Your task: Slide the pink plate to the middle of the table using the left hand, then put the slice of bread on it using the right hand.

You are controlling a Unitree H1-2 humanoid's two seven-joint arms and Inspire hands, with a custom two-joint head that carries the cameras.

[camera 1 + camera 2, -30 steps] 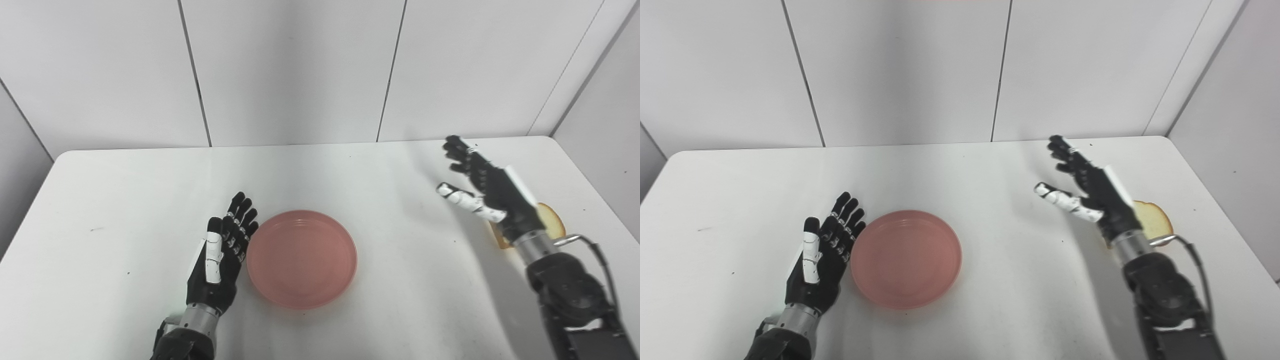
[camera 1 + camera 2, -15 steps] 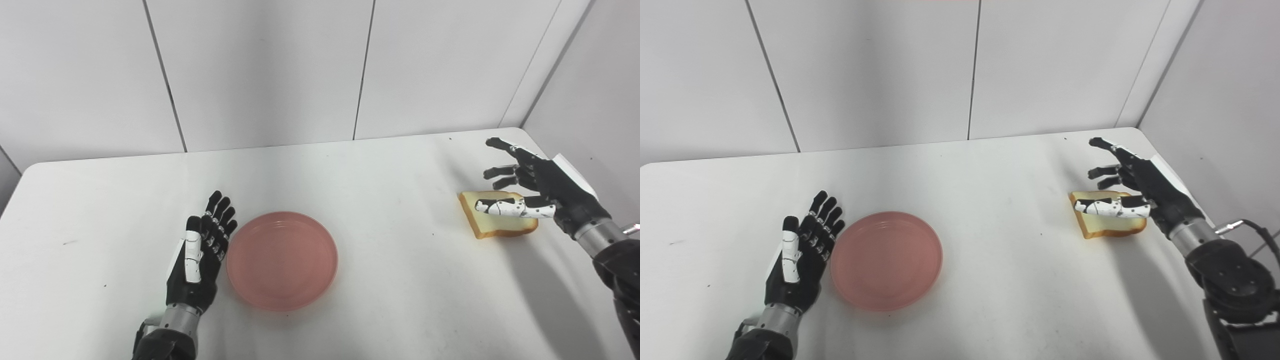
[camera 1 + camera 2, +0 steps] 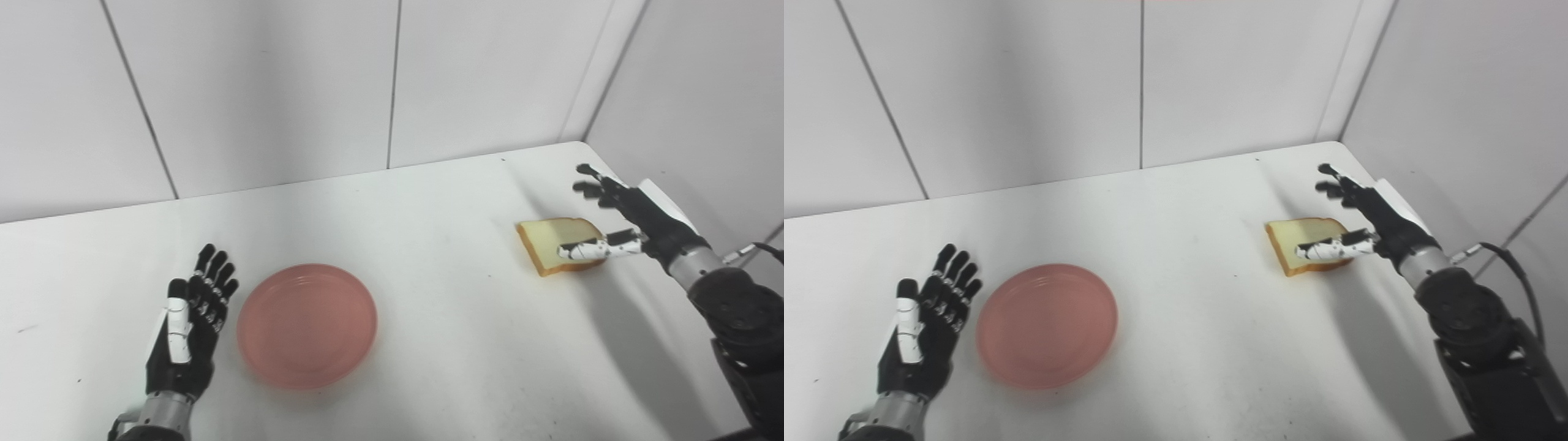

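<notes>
Now hovering open-fingered over bread slice (image 3: 554, 240): right hand (image 3: 631, 214); resting open beside pink plate (image 3: 306, 325) on tabletop (image 3: 441, 343): left hand (image 3: 187, 337).

I get a bright, even, diffuse light from overhead. The white bench (image 3: 429, 367) is nearly washed out, with little surface texture left. Shadows are soft: a grey one trails below and behind my right hand (image 3: 637, 214) and arm, and a faint one edges the pink plate (image 3: 306, 324) on its near side. I see no hard glare spots. Both views are a little soft, and my right hand's fingertips (image 3: 1326, 177) look smeared. The wall seams lean outward toward the frame edges.
</notes>
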